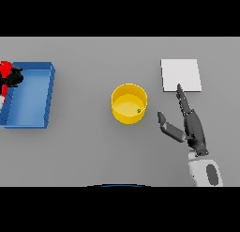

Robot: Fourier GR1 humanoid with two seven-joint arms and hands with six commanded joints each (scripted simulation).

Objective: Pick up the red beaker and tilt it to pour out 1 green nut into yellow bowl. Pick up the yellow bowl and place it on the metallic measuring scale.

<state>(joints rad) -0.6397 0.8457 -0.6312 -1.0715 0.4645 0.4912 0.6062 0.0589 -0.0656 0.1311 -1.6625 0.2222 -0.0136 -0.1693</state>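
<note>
A round yellow plastic bowl stands upright near the middle of the grey tabletop, with one small green nut lying inside it toward its right wall. The right robot hand lies to the right of the bowl and a little nearer, apart from it: its dark fingers are straight and point away toward the far side, the thumb spread out to the left toward the bowl, holding nothing. The fingertips reach the near edge of a flat pale square metallic measuring scale, which sits on the far right, well apart from the bowl. On the far left stands a blue rectangular open tray. At its far left corner, by the picture's edge, the left robot hand shows dark against the red beaker; it appears curled round the beaker, which is partly cut off by the edge.
</note>
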